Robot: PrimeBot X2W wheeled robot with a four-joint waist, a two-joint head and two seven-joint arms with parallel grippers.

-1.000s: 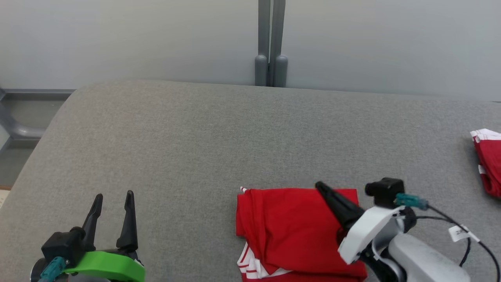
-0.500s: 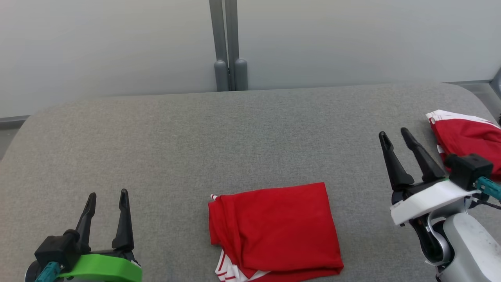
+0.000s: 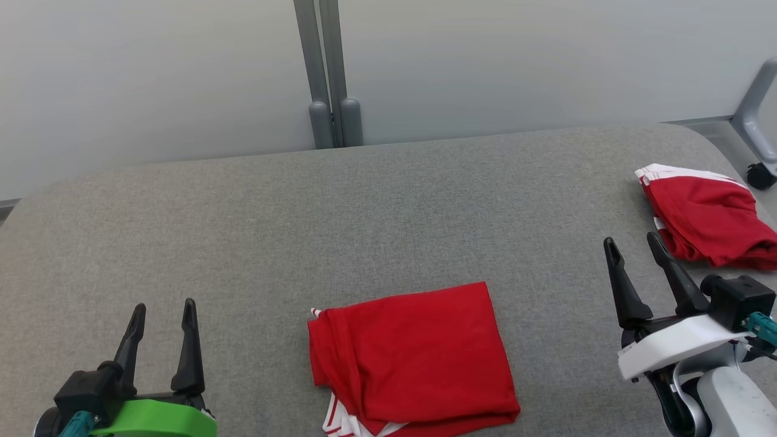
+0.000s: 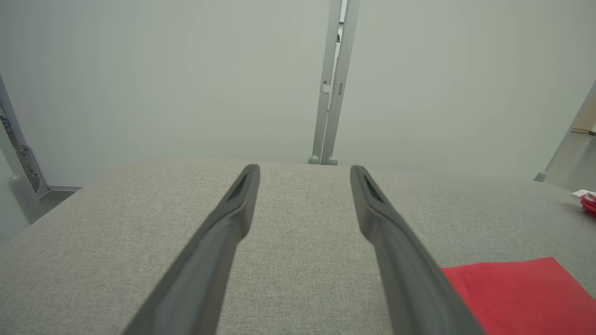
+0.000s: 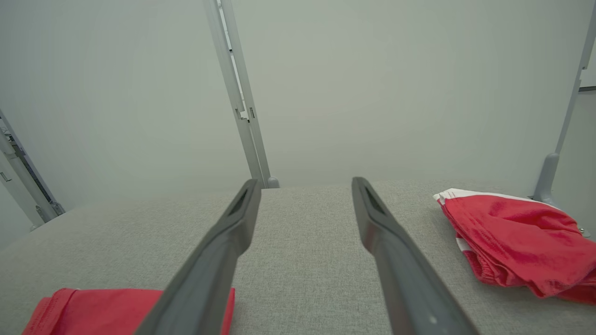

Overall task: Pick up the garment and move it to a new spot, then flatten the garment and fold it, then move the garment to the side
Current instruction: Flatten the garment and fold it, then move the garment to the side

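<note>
Left gripper [image 3: 164,304] and right gripper [image 3: 631,238] both gape empty; the folded red garment [image 3: 413,358] lies between them (near edge of the grey pad [image 3: 364,212]). Pinching only its top layer would likely undo the fold

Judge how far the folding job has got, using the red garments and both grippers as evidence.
Done: the folded red garment lies flat on the grey surface. In hand: nothing; the left gripper and right gripper hover open, apart from it. Left: shifting it aside. Another red garment lies at the right, loosely folded.
</note>
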